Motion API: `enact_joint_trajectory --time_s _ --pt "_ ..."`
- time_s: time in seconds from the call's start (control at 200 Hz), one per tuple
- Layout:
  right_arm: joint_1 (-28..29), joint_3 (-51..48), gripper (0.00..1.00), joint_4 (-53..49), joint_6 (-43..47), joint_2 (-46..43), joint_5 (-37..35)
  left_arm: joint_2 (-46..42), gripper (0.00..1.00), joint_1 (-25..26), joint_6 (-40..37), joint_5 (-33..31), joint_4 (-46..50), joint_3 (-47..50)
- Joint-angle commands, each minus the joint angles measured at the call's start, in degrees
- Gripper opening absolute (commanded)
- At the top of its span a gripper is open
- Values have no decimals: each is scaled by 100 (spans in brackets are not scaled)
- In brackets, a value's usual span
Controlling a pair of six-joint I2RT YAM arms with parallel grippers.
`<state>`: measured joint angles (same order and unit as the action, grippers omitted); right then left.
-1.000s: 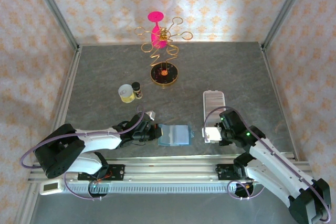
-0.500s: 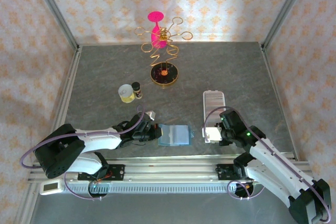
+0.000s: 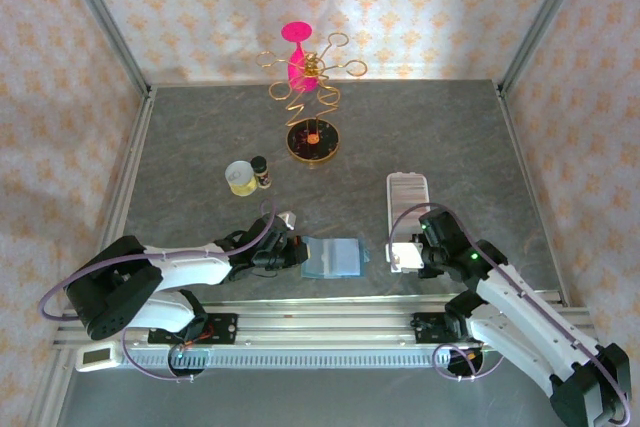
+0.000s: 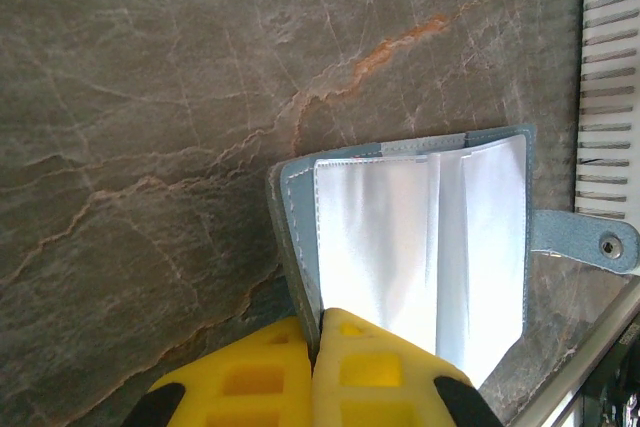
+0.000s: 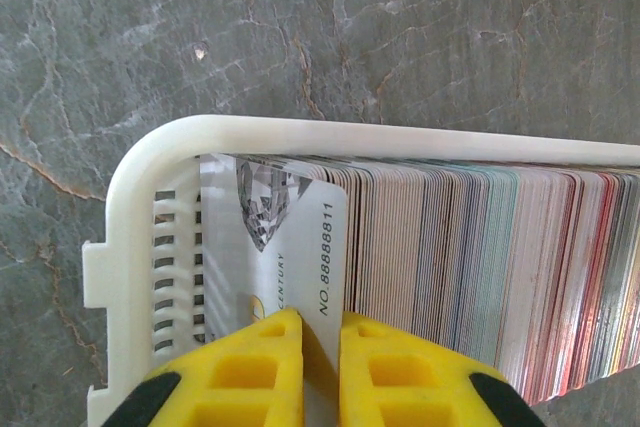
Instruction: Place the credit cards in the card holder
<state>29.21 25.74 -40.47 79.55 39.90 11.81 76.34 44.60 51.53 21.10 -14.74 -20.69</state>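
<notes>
right gripper is closing on a white credit card at the 6 o'clock end of the card tray (left gripper clamps the teal wallet at its 9 o'clock), and if released tilted the card could jam crosswise.

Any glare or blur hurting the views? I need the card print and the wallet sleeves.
Left wrist: glare whitens the wallet sleeves, pockets hard to tell. Right wrist: card print sharp and legible, evenly lit. Top external: tray near end washed out bright.

Bright even light; glare on wallet plastic.
</notes>
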Motion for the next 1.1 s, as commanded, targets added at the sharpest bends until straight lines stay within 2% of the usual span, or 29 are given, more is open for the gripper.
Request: enact_joint_trajectory --time_s 0.0,0.195,0.305,0.751,1.096 --pt "6 187 12 48 -36 -97 -261 87 0 -2 57 99 -52 -23" --pt "6 268 11 8 -53 -123 -302 105 0 4 68 105 -62 -32" --pt "6 349 4 -64 -62 -127 -260 99 0 3 72 89 -55 -41" --pt "7 636 0 -538 -244 -130 -7 -64 0 4 78 10 7 15" --pt "6 1087 0 -1148 -645 -96 360 -200 20 0 69 -78 157 -13"
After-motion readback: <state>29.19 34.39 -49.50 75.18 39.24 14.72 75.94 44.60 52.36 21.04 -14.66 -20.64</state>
